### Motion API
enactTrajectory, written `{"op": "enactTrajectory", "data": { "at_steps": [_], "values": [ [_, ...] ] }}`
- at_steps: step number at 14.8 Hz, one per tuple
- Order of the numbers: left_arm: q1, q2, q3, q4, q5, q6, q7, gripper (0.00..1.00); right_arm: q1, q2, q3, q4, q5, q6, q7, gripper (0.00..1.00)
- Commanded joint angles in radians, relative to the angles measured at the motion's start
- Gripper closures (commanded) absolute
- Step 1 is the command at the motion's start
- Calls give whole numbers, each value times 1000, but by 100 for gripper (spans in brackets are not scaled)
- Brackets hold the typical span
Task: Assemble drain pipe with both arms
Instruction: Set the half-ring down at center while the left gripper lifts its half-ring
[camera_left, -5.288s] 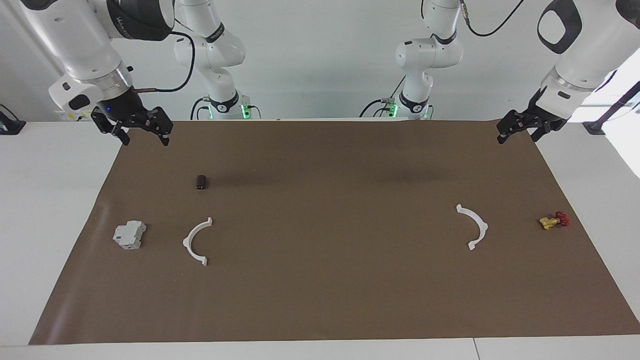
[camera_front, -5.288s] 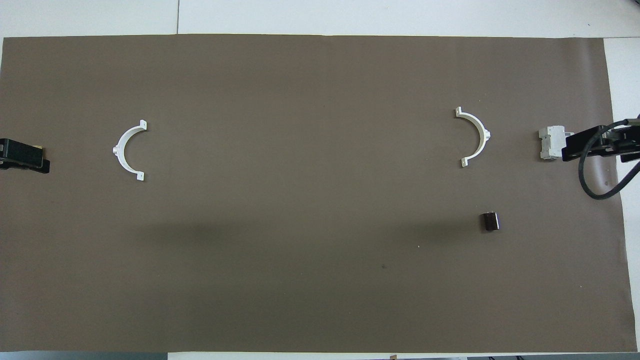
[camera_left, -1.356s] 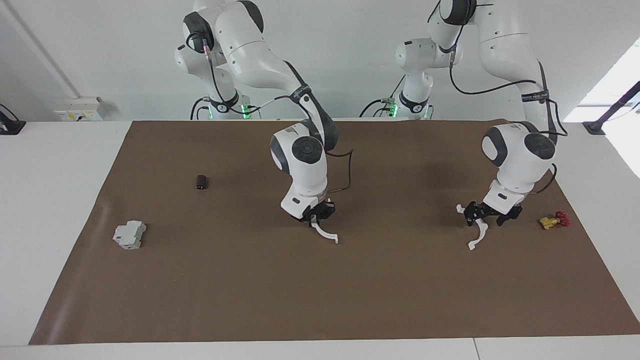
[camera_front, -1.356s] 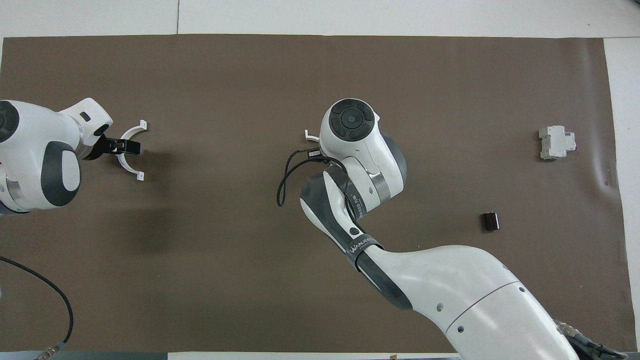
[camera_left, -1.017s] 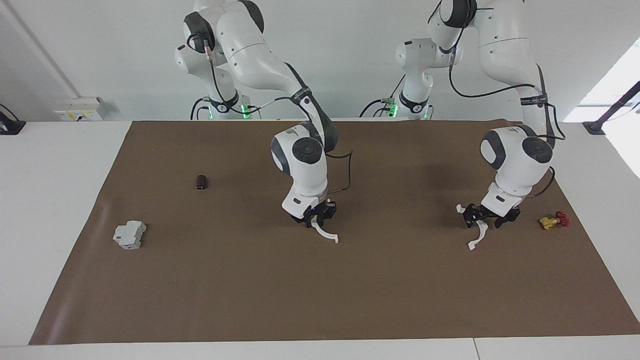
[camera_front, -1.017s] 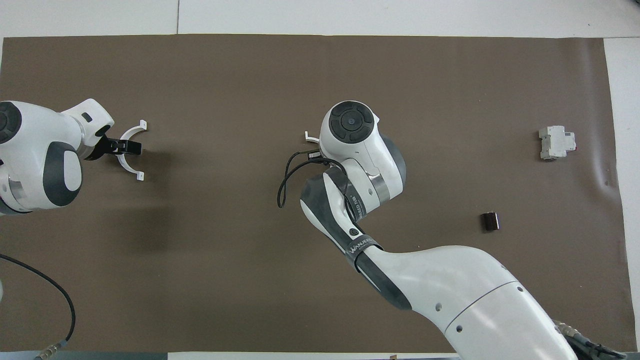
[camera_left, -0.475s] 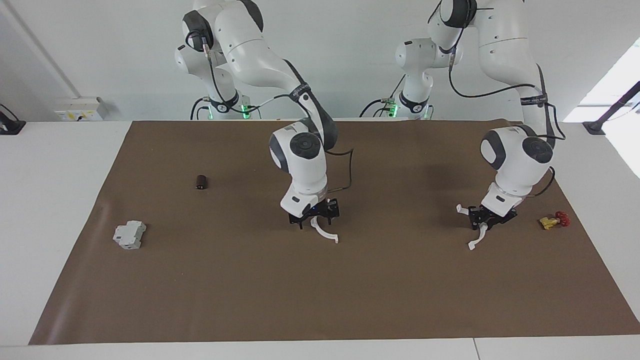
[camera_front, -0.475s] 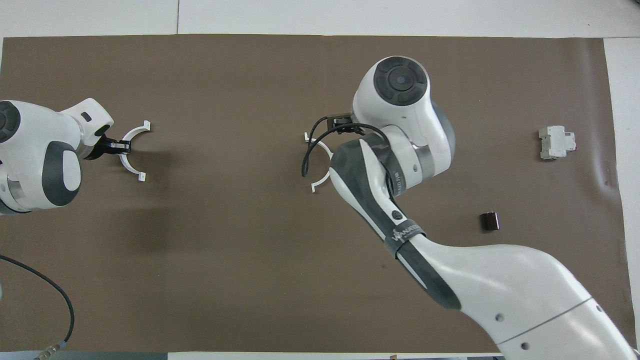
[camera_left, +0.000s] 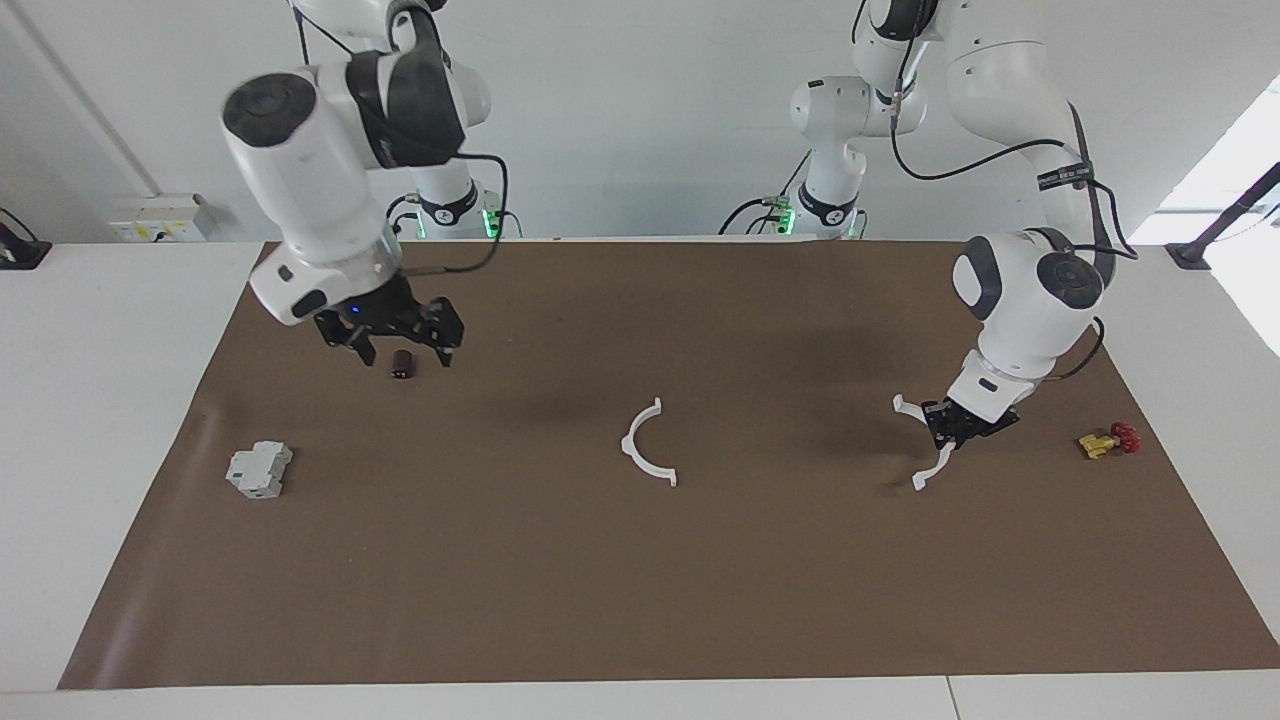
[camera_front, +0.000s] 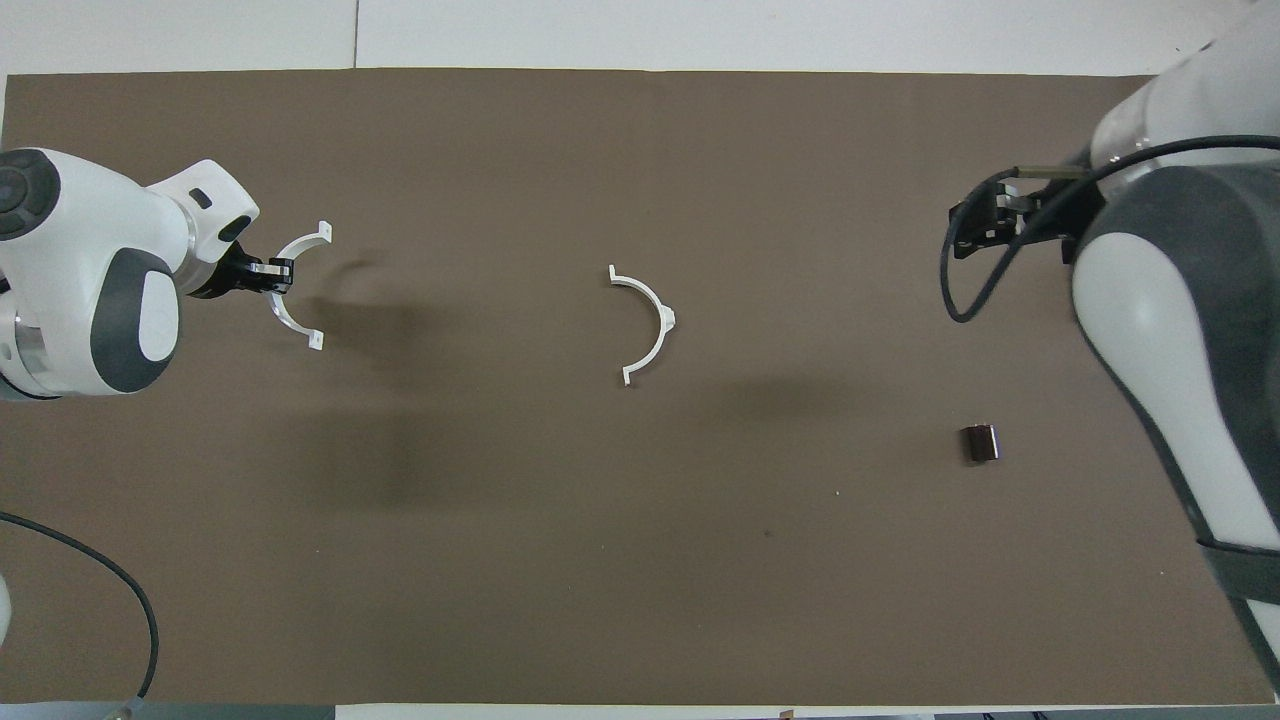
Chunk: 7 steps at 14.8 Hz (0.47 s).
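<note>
1. Change since half a second ago: my right gripper (camera_left: 397, 345) has left the middle of the mat (camera_left: 500, 600) and now hangs, jaws wide and empty, farther from the robots than the dark cylinder (camera_left: 403, 364) at the right arm's end.
2. Centre arc (camera_left: 645, 455) it released lies flat mid-mat where it was set down, well apart from both grippers.
3. My left gripper (camera_left: 962, 425) has clamped on the other arc (camera_left: 928, 440), fingers pinched on its mid-curve.
4. That arc has come up off the mat; in the overhead view its shadow falls clear of it and both tabbed ends stick out past the fingers.
5. It hangs over the left arm's end of the mat, near the small red-and-yellow valve (camera_left: 1108, 440), and well apart from the centre arc.
6. Grey box (camera_left: 259, 470) sits unmoved at the right arm's end, farther from the robots than the cylinder.
7. No containers on the table that I can see.
</note>
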Motion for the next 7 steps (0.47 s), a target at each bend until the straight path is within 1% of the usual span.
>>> {"op": "enactTrajectory", "data": {
  "at_steps": [1,3,5,6,7],
  "values": [
    [-135,-1,11,31,81,-69,-192,100,-44,-117,13,-98,-10,-46,-25,0],
    [-219,-2,9,31,89,-71,-326,100,-67,-146,13,-132,-36,-55,-76,0],
    [-310,6,9,34,89,-60,-446,100,-67,-174,14,-187,-44,-40,-82,0],
    [-357,18,9,43,90,-60,-506,100,-69,-183,14,-196,-44,-16,-87,0],
    [-400,56,11,69,90,-59,-570,100,-72,-192,13,-201,-48,12,-93,0]
  ]
}}
